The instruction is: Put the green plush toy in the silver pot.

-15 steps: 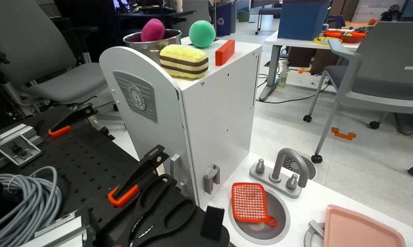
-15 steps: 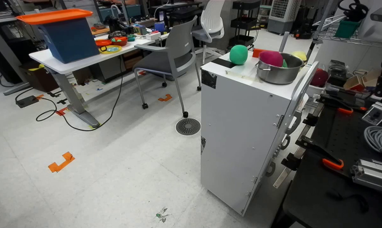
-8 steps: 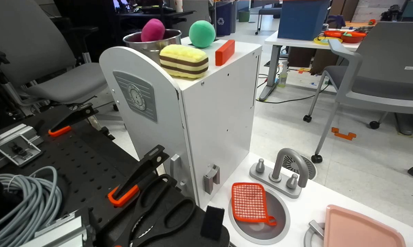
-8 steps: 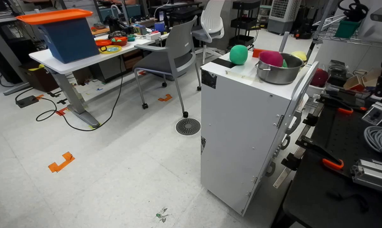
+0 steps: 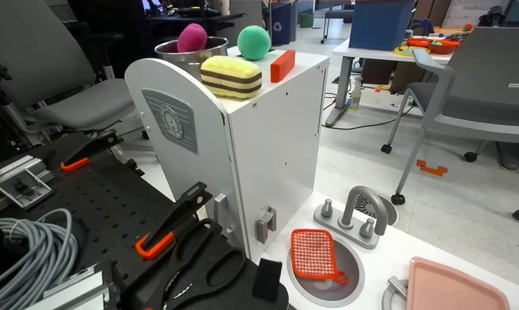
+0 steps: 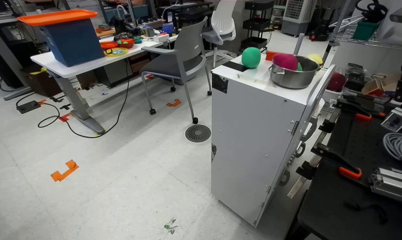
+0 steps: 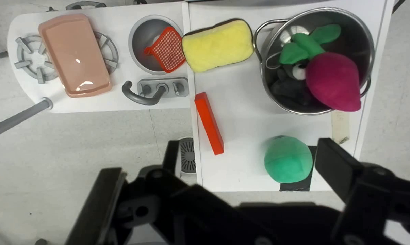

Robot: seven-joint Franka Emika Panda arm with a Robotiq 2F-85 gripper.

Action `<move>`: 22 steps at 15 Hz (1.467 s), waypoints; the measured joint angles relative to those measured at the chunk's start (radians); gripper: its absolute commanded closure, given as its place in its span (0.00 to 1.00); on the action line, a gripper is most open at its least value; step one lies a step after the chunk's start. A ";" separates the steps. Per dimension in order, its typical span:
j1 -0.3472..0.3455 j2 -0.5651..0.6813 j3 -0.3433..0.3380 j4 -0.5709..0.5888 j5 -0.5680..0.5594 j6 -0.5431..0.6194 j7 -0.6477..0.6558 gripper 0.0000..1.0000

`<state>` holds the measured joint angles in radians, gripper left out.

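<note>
While pot [image 6: 292,80] stands upright, green toy [image 7: 288,160], round

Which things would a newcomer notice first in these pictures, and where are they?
Probably the bright green plush toy, resting on the white cabinet outside the silver pot. Next comes the magenta plush, poking out of that pot. Then the yellow plush block with brown stripes, near the cabinet's edge.

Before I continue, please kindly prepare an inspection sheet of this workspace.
Surface: flat white cabinet top.
Job's things: round green plush toy on it, outside round silver metal pot.
Clutter: pink plush bulb and unclear dark object inside pot; yellow plush block with brown stripes and red rectangular block on cabinet top.
Gripper: black two-fingered gripper, open, holding nothing.
Cables: coiled grey cable; thin black cable on floor.
Surroundings: grey armchair near white desk.
</note>
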<state>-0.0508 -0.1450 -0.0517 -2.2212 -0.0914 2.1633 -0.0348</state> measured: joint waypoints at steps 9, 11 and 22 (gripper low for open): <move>0.003 0.036 0.004 0.006 0.000 0.030 -0.008 0.00; 0.006 0.069 0.009 0.028 0.000 0.038 -0.011 0.00; 0.012 0.266 0.019 0.189 -0.051 0.107 -0.011 0.00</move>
<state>-0.0392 0.1209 -0.0327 -2.0318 -0.1420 2.2704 -0.0457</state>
